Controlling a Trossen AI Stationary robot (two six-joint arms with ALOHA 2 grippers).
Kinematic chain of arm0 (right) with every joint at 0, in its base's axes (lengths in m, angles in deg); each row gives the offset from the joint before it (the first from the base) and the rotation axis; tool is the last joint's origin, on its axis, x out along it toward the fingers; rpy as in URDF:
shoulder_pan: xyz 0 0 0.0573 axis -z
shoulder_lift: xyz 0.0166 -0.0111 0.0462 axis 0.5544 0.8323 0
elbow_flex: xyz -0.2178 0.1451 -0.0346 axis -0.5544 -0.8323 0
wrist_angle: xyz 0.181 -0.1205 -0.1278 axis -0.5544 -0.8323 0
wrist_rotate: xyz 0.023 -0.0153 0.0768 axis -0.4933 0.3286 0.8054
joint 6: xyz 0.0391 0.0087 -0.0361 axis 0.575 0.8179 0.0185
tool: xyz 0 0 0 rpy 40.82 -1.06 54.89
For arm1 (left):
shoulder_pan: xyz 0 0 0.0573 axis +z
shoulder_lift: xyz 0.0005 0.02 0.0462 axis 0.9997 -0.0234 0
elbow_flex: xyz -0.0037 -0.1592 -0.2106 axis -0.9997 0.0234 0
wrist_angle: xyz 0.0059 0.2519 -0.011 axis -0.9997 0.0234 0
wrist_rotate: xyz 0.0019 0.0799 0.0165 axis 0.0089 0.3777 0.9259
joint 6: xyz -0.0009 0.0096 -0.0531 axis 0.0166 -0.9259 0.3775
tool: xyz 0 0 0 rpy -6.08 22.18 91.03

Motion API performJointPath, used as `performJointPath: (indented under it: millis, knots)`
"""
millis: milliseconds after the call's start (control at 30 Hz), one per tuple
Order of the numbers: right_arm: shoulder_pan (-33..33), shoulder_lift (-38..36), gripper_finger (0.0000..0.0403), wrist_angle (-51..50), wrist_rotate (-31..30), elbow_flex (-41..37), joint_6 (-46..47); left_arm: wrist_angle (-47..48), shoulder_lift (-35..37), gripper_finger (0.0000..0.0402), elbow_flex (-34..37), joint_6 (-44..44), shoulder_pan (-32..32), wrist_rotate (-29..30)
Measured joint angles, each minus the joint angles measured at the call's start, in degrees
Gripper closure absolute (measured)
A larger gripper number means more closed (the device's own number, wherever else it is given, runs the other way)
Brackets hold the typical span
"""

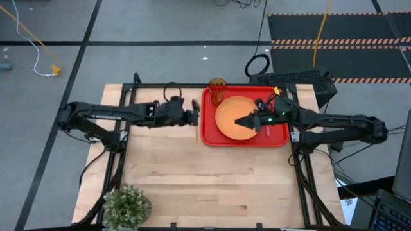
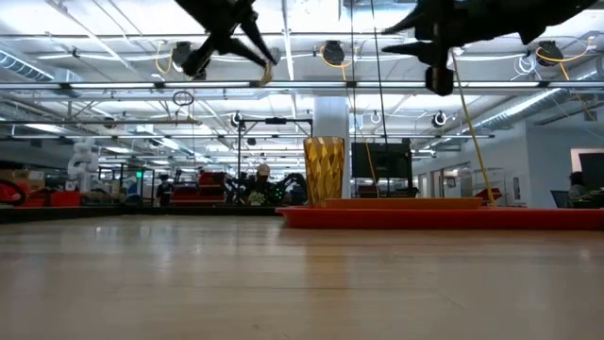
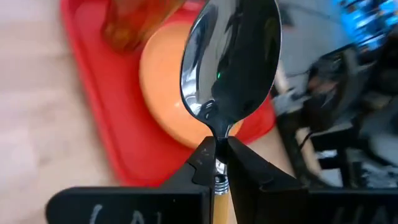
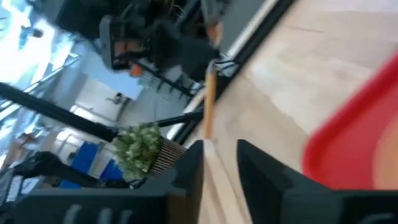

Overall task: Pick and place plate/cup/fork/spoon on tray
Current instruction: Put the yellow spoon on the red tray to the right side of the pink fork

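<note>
Left gripper (image 3: 217,163): clamped on the spoon (image 3: 229,62) at its neck, bowl beyond the fingertips, just beside the tray (image 1: 209,131).
Right gripper (image 1: 241,121): fingers narrowly parted, empty, above the plate (image 1: 231,125).
Plate, cup (image 1: 217,90): on tray.

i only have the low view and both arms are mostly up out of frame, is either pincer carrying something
Observer: Yes. In the left wrist view, the left pincer is shut on the spoon, gripping its neck.
Operator: where is it vs the tray
Observer: From above, it is just outside the left rim of the tray, over the table.
Operator: and the right one
Observer: The right pincer is above the plate, fingers apart, with nothing between them.
</note>
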Motion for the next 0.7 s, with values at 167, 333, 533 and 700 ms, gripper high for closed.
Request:
performJointPath:
  millis: [167, 333, 533, 700]
  knots:
    - [-2.40, 7.64, 0.0246, 12.45, 0.15, 0.04, 0.31, -5.60, 0.00, 0.0376, -0.28, -4.82, 2.75, 0.11]
    - [-3.59, 13.20, 0.0186, 12.56, 1.58, 3.83, -1.84, -11.11, 0.00, 0.0376, -0.28, -8.17, 4.30, 0.10]
    - [-4.72, 18.98, 0.0141, 12.41, -2.63, 11.89, -15.17, -17.46, 0.00, 0.0376, -0.28, -11.64, 4.71, 0.12]
    - [-5.01, 22.48, 0.0131, 7.17, -9.23, 18.09, -25.87, -22.84, 0.00, 0.0376, -0.28, -13.50, 4.71, 0.12]
